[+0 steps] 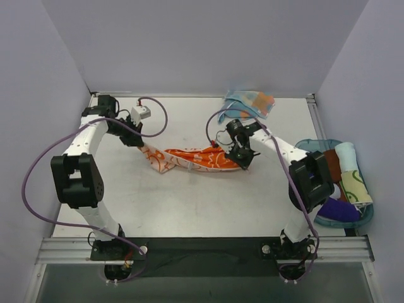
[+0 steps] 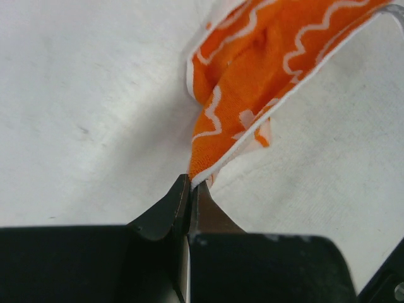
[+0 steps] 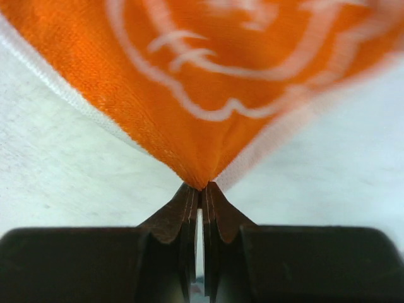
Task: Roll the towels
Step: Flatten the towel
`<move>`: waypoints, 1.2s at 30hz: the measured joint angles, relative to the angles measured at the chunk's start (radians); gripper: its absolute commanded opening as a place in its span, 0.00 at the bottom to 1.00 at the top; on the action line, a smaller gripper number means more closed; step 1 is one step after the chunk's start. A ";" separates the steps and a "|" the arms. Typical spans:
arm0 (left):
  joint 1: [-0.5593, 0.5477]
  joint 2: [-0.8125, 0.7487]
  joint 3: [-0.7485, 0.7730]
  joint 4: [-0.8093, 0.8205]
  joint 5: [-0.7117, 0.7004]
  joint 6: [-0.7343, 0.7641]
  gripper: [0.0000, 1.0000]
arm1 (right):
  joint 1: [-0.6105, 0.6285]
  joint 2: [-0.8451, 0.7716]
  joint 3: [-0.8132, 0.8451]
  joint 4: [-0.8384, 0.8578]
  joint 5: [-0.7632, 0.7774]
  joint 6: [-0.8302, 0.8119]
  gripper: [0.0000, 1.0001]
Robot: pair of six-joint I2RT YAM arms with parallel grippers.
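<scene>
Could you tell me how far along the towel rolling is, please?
Done: rolled cloths lie in the blue plastic tray. In hand: the orange cloud-print towel, unrolled, hangs stretched between the shut left gripper and right gripper. Left: rolling it, then the crumpled light blue dotted towel at the far edge.

Orange-print towel [image 1: 192, 158]: twisted strip, spanning left gripper [image 1: 144, 146] to right gripper [image 1: 243, 161].
Blue towel [image 1: 250, 102]: crumpled, beyond right gripper, apart.
Tray [image 1: 310, 144]: right of right gripper, holding rolled cloths [image 1: 347, 173].
</scene>
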 measured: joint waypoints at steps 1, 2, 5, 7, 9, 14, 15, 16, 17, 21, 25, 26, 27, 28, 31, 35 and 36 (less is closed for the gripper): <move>0.003 0.000 0.036 0.000 0.002 -0.010 0.00 | -0.021 -0.007 0.055 -0.013 0.000 -0.003 0.00; 0.005 0.000 0.075 0.001 0.003 -0.023 0.00 | -0.044 -0.021 0.124 -0.024 0.000 -0.005 0.00; 0.014 0.000 0.190 0.011 0.018 -0.060 0.00 | -0.095 -0.077 0.286 -0.031 0.000 -0.014 0.00; 0.018 -0.011 0.236 0.031 0.025 -0.088 0.00 | -0.123 -0.126 0.357 -0.032 0.002 -0.018 0.00; 0.021 -0.037 0.238 0.044 0.029 -0.113 0.00 | -0.140 -0.179 0.397 -0.041 0.005 -0.022 0.00; 0.021 -0.125 0.190 0.075 0.031 -0.146 0.00 | -0.157 -0.269 0.410 -0.076 0.006 -0.028 0.00; 0.022 -0.145 0.180 0.077 0.031 -0.150 0.00 | -0.160 -0.275 0.410 -0.083 0.006 -0.029 0.00; 0.022 -0.164 0.170 0.082 0.031 -0.155 0.00 | -0.165 -0.278 0.410 -0.089 0.006 -0.029 0.00; 0.023 -0.187 0.159 0.086 0.035 -0.157 0.00 | -0.171 -0.279 0.409 -0.093 0.005 -0.030 0.00; 0.023 -0.232 0.145 0.090 0.053 -0.161 0.00 | -0.200 -0.280 0.407 -0.105 -0.010 -0.030 0.00; 0.023 -0.218 0.146 0.099 0.071 -0.176 0.00 | -0.226 -0.249 0.444 -0.116 -0.031 -0.030 0.00; 0.023 -0.204 0.152 0.100 0.072 -0.185 0.00 | -0.232 -0.225 0.471 -0.119 -0.035 -0.029 0.00; 0.023 -0.183 0.164 0.102 0.072 -0.193 0.00 | -0.238 -0.200 0.502 -0.118 -0.039 -0.029 0.00; 0.023 -0.152 0.184 0.109 0.072 -0.208 0.00 | -0.246 -0.165 0.540 -0.117 -0.040 -0.029 0.00; 0.023 -0.069 0.243 0.134 0.070 -0.239 0.00 | -0.261 -0.078 0.631 -0.111 -0.046 -0.029 0.00; 0.023 0.000 0.325 0.159 0.063 -0.265 0.00 | -0.264 -0.013 0.710 -0.113 -0.046 -0.030 0.00; 0.023 0.001 0.335 0.163 0.063 -0.265 0.00 | -0.264 -0.012 0.716 -0.115 -0.046 -0.030 0.00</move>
